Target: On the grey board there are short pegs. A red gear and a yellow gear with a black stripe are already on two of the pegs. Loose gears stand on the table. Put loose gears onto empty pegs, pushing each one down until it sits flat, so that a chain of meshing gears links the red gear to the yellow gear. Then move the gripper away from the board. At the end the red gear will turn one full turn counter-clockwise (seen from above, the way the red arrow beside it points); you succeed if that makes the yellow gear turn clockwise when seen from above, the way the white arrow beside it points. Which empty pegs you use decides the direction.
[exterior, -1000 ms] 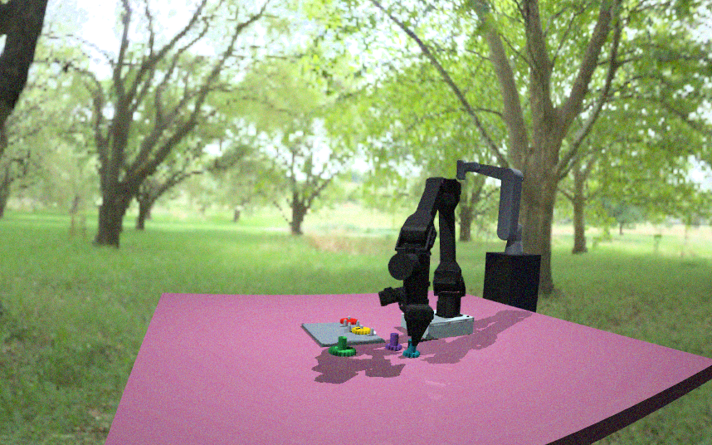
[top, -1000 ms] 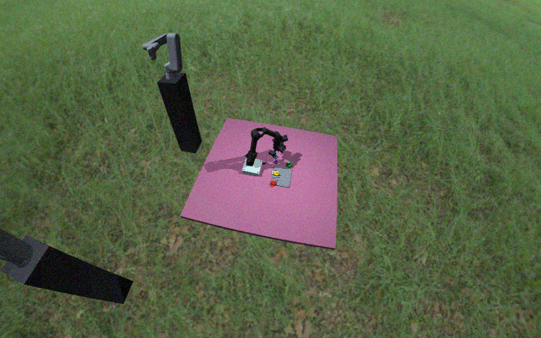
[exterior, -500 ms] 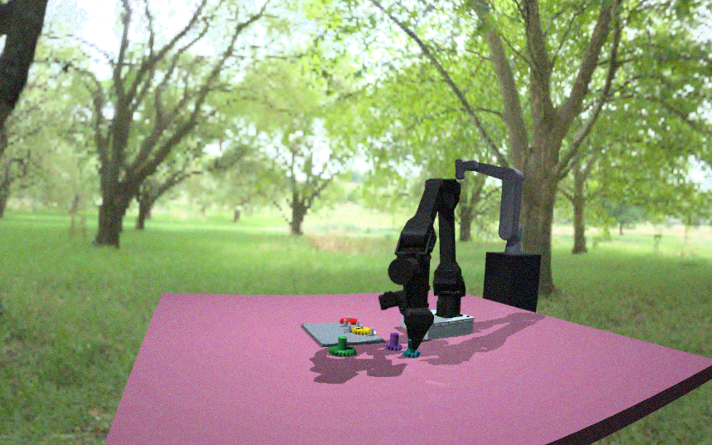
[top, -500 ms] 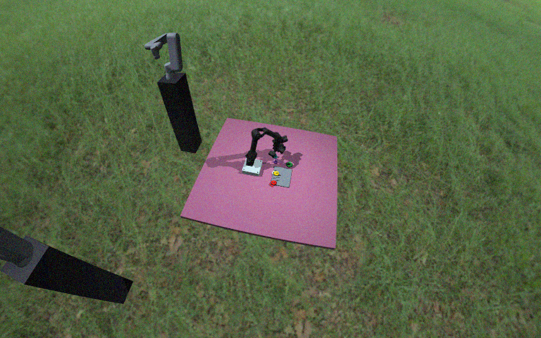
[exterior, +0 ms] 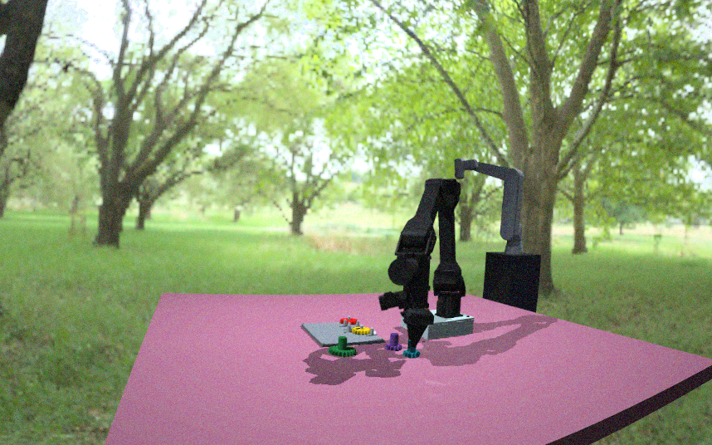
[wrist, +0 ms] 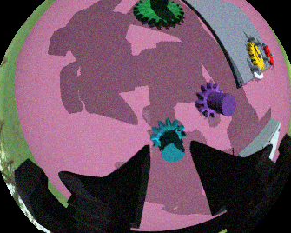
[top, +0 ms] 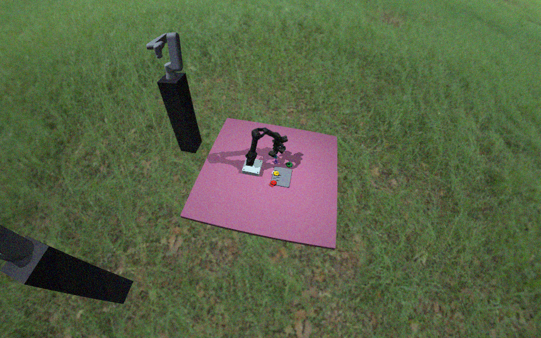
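Observation:
The teal gear stands upright on the table. My gripper is low over it, partly open, with one finger on each side of its knob and gaps showing in the wrist view. The purple gear stands close by, and the green gear stands beside the grey board. On the board are the red gear, the yellow gear and short pegs, too small to count.
The arm's pale base stands on the pink table near the board. The arm's shadow falls across the loose gears. Two black pedestals with grey arms stand off the table.

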Robot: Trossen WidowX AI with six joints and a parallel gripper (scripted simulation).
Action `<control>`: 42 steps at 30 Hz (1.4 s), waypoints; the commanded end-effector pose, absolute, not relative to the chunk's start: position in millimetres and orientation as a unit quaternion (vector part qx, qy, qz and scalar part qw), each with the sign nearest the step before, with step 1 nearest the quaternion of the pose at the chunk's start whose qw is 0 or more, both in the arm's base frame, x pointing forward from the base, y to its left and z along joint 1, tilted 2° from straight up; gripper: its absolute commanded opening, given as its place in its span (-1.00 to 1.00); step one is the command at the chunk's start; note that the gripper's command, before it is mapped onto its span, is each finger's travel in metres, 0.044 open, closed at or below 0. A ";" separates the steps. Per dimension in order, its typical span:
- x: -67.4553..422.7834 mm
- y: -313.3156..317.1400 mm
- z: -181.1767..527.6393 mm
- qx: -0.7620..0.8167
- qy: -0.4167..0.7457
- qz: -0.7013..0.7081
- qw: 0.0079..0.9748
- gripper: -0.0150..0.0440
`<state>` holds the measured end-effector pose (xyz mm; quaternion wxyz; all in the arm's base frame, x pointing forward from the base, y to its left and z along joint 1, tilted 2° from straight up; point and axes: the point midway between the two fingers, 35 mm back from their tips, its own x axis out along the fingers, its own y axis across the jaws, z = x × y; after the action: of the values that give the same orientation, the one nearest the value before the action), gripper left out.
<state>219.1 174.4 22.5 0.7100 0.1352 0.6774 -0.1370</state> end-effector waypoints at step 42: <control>226.3 175.6 93.9 0.133 0.675 -0.139 0.712 -0.49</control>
<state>224.4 175.6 80.9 0.7069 0.1325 0.6799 -0.1433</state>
